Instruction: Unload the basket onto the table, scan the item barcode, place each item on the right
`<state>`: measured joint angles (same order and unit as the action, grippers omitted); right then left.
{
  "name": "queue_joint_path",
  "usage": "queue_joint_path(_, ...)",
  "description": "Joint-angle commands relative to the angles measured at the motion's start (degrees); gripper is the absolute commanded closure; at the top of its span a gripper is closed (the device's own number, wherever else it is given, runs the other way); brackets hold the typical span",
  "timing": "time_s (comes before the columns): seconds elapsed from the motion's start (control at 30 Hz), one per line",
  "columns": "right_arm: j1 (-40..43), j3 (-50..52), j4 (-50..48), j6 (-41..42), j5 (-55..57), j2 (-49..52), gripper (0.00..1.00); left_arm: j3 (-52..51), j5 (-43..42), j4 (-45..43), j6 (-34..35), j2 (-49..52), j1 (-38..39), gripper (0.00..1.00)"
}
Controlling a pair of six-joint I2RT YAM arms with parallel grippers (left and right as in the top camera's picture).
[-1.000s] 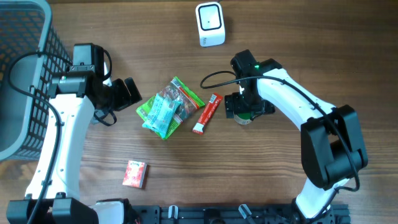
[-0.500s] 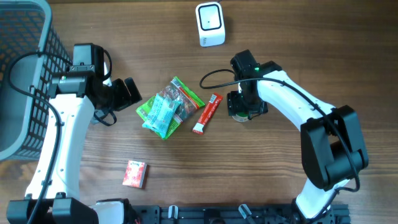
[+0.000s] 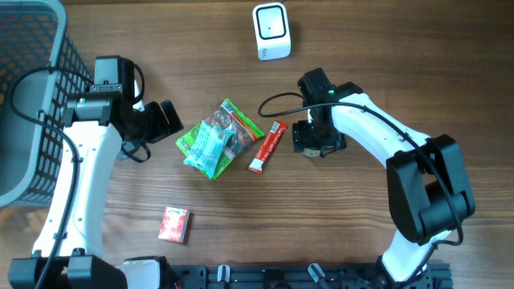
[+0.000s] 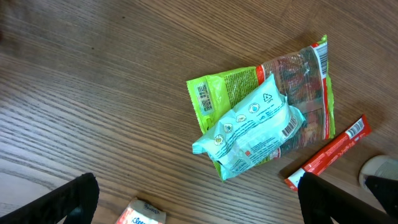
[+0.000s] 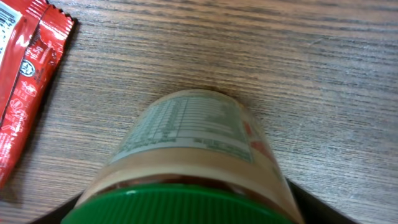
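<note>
We've got a brown wood-grain worktop (image 3: 385,56) here. Sitting on it: a white scanner (image 3: 271,30) at the far edge, a grey mesh basket (image 3: 68,56) at the left edge, and a green snack bag (image 3: 241,124) in the middle with a teal packet (image 3: 207,151) lying over it. A red stick sachet (image 3: 267,146) is just beside those, a green-lidded jar (image 5: 186,143) stands near the sachet, and a small red box (image 3: 174,224) lies well apart at the near side.

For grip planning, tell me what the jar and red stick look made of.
The jar: likely plastic or glass, smooth, wrapped in a printed label; its green lid looks like matte, finely ridged plastic. The red stick: glossy thin film, with a serrated, crimped end.
</note>
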<state>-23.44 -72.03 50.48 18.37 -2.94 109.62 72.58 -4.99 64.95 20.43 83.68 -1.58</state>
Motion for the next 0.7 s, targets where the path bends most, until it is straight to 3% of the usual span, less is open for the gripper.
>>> queue_joint_path(0.0, -0.02, 0.28, -0.2, -0.15, -0.55, 0.7, 0.45, -0.04, -0.46, 0.0, -0.7, 0.07, -0.2, 0.0)
queue_joint_path(0.17, 0.11, -3.76, 3.13, -0.39, -0.55, -1.44, 0.54, -0.04, -0.46, 0.0, -0.7, 0.07, -0.2, 0.0)
queue_joint_path(0.4, 0.11, -11.08, 9.51, -2.49, -0.55, -10.45, 0.51, -0.04, -0.46, 0.0, -0.7, 0.07, -0.2, 0.0)
queue_joint_path(0.53, 0.15, -23.41, 19.06, -3.43, -0.57, -13.09, 0.51, -0.04, -0.48, 0.0, -0.7, 0.07, -0.2, 0.0)
queue_joint_path(0.67, 0.15, -32.83, 22.38, -4.11, -0.57, -13.0, 0.51, -0.04, -0.48, 0.0, -0.7, 0.07, -0.2, 0.0)
